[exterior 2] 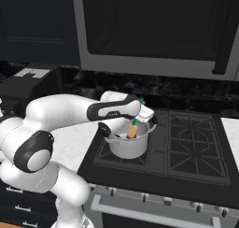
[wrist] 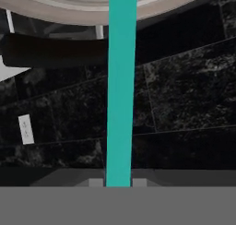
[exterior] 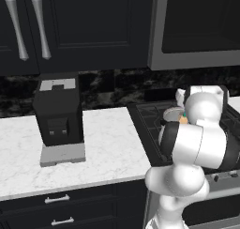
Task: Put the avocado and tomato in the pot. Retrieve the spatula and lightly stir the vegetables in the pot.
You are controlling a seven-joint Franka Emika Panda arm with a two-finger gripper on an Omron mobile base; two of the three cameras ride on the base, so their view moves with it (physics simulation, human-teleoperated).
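The silver pot [exterior 2: 127, 147] stands on the stove's left front burner, and its rim [exterior: 169, 113] peeks out behind my arm. My gripper [exterior 2: 138, 112] hangs just over the pot, shut on the spatula's teal handle [exterior 2: 135, 122]. The yellow-orange head [exterior 2: 132, 131] dips inside the pot. From the left base view the spatula [exterior: 183, 119] shows beside my wrist. In the hand view the teal handle [wrist: 120, 81] runs straight up from my gripper [wrist: 117, 182] to the pot's rim [wrist: 69, 12], with a black side handle [wrist: 50, 51] below it. The tomato shows a little and the avocado is hidden inside the pot.
A black coffee machine [exterior: 58, 115] sits on the white marble counter [exterior: 110, 146] left of the stove [exterior 2: 191, 145]. A microwave [exterior 2: 154, 31] hangs above the burners. Dark cabinets [exterior: 70, 26] line the wall, drawers [exterior: 58, 200] below.
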